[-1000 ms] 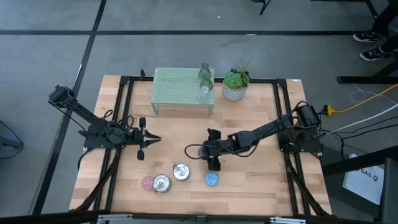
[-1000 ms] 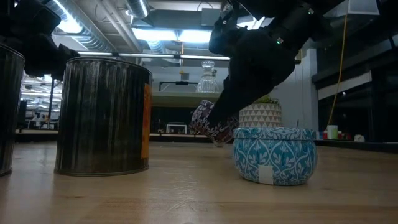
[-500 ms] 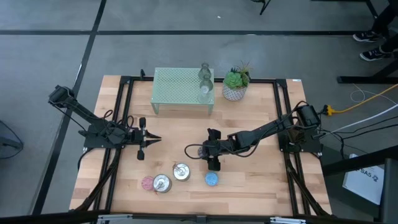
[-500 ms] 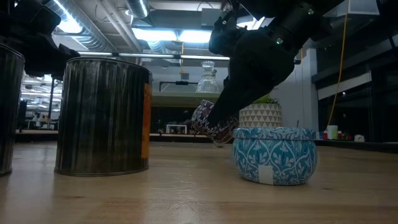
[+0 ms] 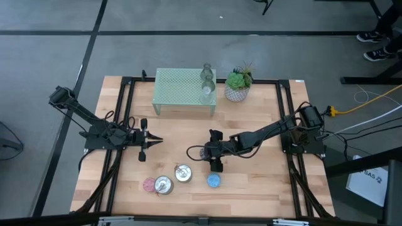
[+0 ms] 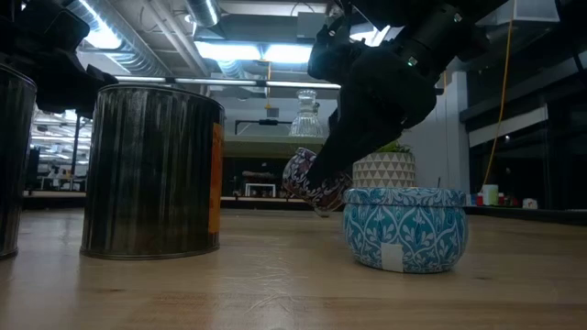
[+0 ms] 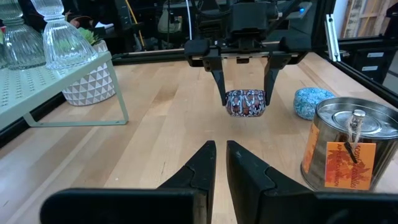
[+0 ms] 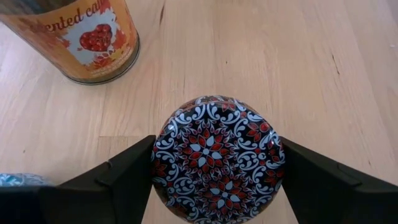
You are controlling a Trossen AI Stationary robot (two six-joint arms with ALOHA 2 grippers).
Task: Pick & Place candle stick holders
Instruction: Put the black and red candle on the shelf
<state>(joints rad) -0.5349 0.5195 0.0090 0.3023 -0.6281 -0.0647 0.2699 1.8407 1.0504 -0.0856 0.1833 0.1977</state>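
My right gripper is near the table's middle, shut on a round tin with a dark red, white and black flower pattern. The tin also shows in the left wrist view and the low view. My left gripper is shut and empty at the table's left, pointing toward the tin. Two silver tins, a pink holder and a blue patterned tin stand on the table near its front edge. Two clear glass holders stand on the mint mesh stand. My right gripper pinches the patterned tin by its round side wall, one finger on each of two opposite sides. The fingers slant down from the table's right. The tin is tipped on edge, its patterned face toward the wrist. I cannot tell whether its lower edge touches the table.
A plant in a white pot stands right of the stand at the back. A silver can with an orange label is close to the held tin, and the blue tin is just in front of it. Bare wood lies between the two grippers.
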